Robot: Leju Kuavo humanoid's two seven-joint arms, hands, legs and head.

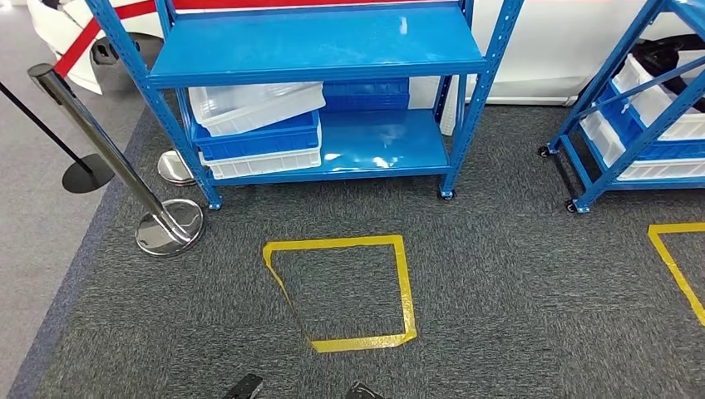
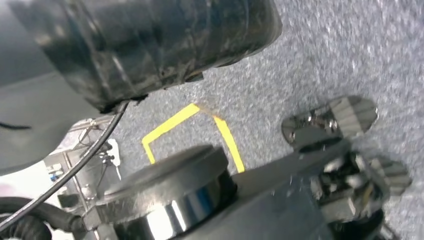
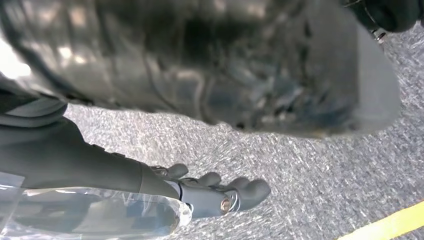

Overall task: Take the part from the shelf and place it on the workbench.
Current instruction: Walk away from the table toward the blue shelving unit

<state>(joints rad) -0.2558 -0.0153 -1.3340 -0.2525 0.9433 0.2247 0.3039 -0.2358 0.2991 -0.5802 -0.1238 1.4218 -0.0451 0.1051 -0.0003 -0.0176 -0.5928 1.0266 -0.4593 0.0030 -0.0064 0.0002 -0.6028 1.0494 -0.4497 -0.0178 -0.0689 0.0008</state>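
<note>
Nothing gripped with the right hand (image 3: 210, 192), dark fingers (image 3: 250, 190) spread beside clear plastic, low over grey carpet (image 1: 515, 291). On the left hand (image 2: 345, 155), blurred fingers (image 2: 352, 112): wide open. Farther out, a yellow tape square (image 1: 405, 283), then the blue shelf (image 1: 316, 41) with stacked bins (image 1: 258, 137) on its lower level, and a chrome post (image 1: 100, 141) beside it.

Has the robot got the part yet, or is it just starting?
Done: unsure. The robot faces the blue shelf. In hand: clear crinkly plastic sits against the right hand; it isn't gripped, and whether it's the part, I cannot tell. The left hand hangs empty. Left: taking the part and placing it on the workbench.
</note>
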